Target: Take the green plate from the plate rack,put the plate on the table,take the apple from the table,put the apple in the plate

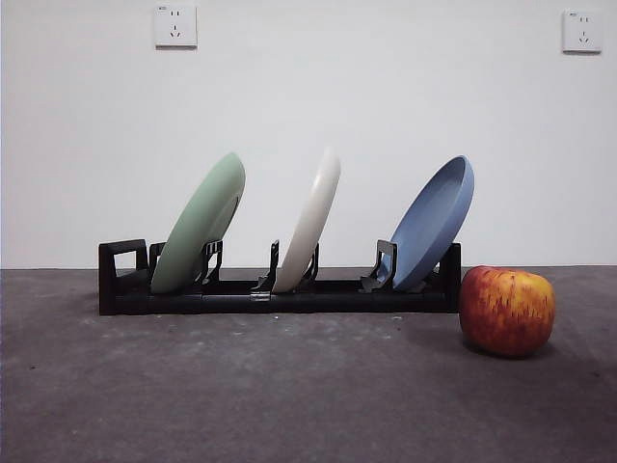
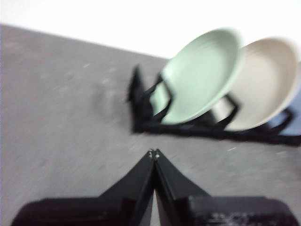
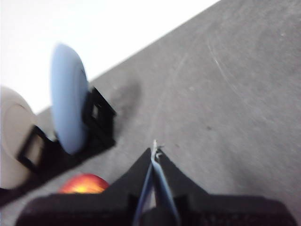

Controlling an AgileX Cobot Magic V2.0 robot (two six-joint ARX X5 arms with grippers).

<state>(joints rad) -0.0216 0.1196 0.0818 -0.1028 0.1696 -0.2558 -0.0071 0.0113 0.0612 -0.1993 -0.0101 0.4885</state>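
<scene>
While both grippers (image 2: pixel 154 153) (image 3: pixel 154 149) hang closed and empty, the green plate (image 1: pixel 200 235) leans in the rack's (image 1: pixel 280 294) slot, the apple (image 1: pixel 506 311) waiting beside it.

Open counter (image 1: pixel 289 395) is lying before the plate rack (image 1: pixel 280 294), unobstructed. The green plate (image 1: pixel 200 224) is leaning at the handle end, with a gap separating it from the cream plate (image 1: pixel 310 220) (the blue plate (image 1: pixel 434 222) beyond). The apple (image 1: pixel 507 311) is crowding the rack's far end, just beside it.
</scene>
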